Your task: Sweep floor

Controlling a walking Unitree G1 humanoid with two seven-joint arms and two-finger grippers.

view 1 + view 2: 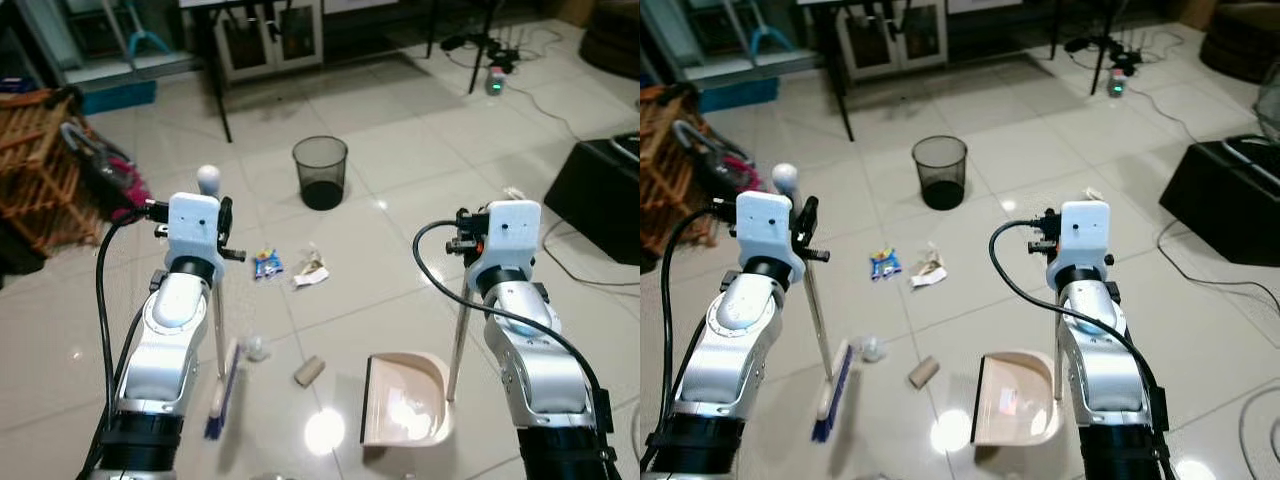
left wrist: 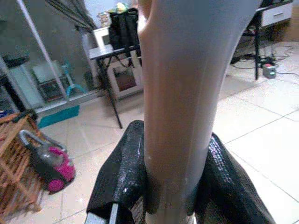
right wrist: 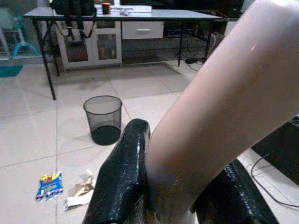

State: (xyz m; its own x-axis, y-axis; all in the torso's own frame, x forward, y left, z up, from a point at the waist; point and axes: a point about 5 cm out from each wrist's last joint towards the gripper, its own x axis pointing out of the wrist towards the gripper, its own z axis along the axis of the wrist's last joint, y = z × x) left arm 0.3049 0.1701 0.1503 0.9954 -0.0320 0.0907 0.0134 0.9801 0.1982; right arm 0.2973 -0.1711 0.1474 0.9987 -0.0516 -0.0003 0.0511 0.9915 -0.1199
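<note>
From the left eye view, one broom [image 1: 222, 385] with blue bristles, one beige dustpan [image 1: 404, 400], one bin [image 1: 320, 172] and four litter pieces are counted on the tiles. In the left wrist view, the left gripper [image 2: 180, 186] is clamped on the broom's handle. In the right wrist view, the right gripper [image 3: 180, 196] is closed round the dustpan's handle; two wrappers [image 3: 49, 183] are seen beyond.

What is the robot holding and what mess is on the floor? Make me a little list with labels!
left gripper: shut on broom handle
right gripper: shut on dustpan handle
broom head: on the floor
dustpan: on the floor
mess: blue wrapper, crumpled paper, cardboard tube
bin: upright, beyond the mess
</note>
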